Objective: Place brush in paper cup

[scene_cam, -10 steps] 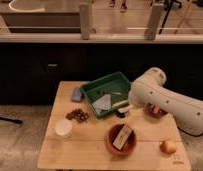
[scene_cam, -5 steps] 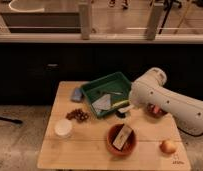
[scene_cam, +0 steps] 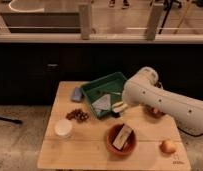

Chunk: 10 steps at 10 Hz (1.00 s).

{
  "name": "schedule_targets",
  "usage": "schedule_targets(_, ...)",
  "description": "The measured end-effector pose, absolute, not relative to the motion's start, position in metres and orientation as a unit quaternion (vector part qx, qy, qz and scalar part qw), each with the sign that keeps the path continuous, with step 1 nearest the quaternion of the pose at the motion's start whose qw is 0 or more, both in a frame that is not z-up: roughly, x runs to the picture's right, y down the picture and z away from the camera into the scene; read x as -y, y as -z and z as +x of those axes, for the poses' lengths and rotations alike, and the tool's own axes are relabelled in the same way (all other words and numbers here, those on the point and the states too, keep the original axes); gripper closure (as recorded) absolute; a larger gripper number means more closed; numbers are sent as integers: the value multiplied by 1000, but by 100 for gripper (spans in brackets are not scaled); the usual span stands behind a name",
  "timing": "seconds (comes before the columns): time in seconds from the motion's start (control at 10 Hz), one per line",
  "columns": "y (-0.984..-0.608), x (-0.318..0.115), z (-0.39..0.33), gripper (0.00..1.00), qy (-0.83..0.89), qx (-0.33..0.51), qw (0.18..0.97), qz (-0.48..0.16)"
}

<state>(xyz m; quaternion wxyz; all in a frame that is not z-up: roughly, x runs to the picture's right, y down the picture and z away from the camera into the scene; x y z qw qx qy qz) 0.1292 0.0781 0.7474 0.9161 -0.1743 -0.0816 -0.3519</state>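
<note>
Here gripper [scene_cam: 118, 106] closed (at green tray [scene_cam: 101, 81] edge); paper cup [scene_cam: 63, 128] well apart.

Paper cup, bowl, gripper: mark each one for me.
paper cup [scene_cam: 63, 128], camera view, middle of its white top.
orange-brown bowl [scene_cam: 109, 136], camera view, left rim.
gripper [scene_cam: 118, 106], camera view, its tip, by the green tray [scene_cam: 95, 92]'s near right corner.

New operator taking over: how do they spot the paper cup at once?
On the wooden table, look left of the orange-brown bowl, away from the gripper at the green tray's near corner. The paper cup sits beside a dark cluster; it is the only white, round vessel.
</note>
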Motion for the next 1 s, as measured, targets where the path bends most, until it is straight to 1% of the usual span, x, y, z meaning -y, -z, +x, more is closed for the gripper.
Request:
schedule_targets(0.5,-739,-58,78,100,445,89,876,-162)
schedule_targets(1.0,-729,-45,30,100,501,98,846,-152)
